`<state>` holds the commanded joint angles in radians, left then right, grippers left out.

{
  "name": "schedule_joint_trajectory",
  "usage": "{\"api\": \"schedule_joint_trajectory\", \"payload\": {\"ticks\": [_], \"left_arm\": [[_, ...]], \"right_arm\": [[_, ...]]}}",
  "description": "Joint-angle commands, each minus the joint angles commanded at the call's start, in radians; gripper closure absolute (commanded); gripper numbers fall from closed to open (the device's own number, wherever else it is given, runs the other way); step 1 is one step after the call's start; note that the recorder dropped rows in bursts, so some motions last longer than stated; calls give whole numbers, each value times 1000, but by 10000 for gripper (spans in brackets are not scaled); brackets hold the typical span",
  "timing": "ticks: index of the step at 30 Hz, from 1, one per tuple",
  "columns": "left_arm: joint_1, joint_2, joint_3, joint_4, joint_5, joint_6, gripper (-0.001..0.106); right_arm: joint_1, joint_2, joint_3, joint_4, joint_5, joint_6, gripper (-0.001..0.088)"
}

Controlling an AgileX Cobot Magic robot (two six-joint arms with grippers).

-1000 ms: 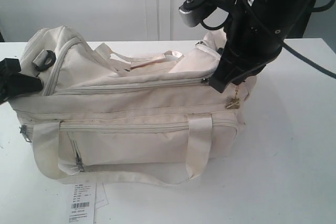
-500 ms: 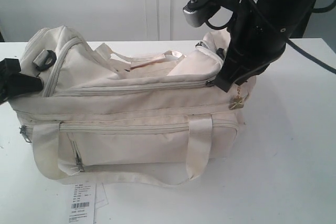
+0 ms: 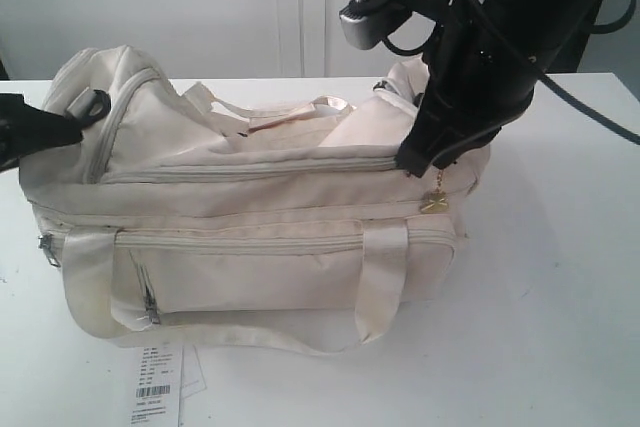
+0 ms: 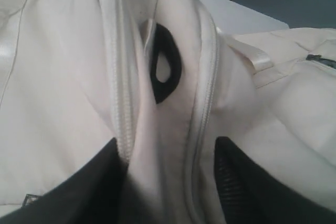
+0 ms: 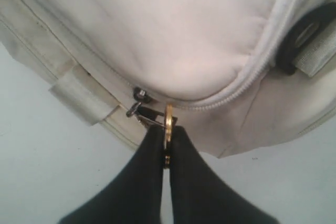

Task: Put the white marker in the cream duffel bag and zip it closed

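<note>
1. Exterior view: the cream duffel bag (image 3: 250,217) lies lengthwise on a white table (image 3: 560,307), with its front pocket on the near side.
2. The right gripper (image 3: 408,161) is at the bag's right end, at the end of the top zipper. A gold charm (image 3: 434,203) hangs just below it.
3. Right wrist view: the two fingers are pressed tight together and pinch the metal zipper pull (image 5: 140,112). The charm shows edge-on at their tips. The zipper teeth beside it are meshed.
4. The left gripper (image 3: 30,132) is at the bag's left end, near a black strap ring (image 3: 88,107).
5. Left wrist view: its black fingers (image 4: 105,177) stand partly apart on either side of a raised fold of bag fabric. The fold fills the gap and both fingers press against it.
6. A paper barcode tag (image 3: 155,387) lies at the near left, partly under the bag.
</note>
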<state>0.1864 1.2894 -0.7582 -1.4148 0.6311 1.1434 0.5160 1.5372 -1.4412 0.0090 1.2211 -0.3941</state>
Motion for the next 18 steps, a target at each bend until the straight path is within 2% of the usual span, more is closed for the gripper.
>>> {"api": "schedule_joint_trajectory", "payload": {"ticks": [3,6,8,10,12,15,18], "left_arm": [[0,-71,0,-27,78,75,497],[-2,-115,0,-139,279,249,505],[-25,-126,0,-220,420,347,516],[-58,-133,0,-244,495,433,517],[-108,-137,0,-219,478,489,517],[-220,-133,0,-131,369,498,516],[-367,-120,-5,-39,259,510,516]], "right_arm": [[0,0,0,0,0,-9,868],[0,0,0,0,0,-14,868],[0,0,0,3,-10,-14,868],[0,0,1,16,-30,-14,868],[0,0,8,31,-40,-14,868],[0,0,30,47,-44,-39,868],[0,0,49,47,-58,-46,868]]}}
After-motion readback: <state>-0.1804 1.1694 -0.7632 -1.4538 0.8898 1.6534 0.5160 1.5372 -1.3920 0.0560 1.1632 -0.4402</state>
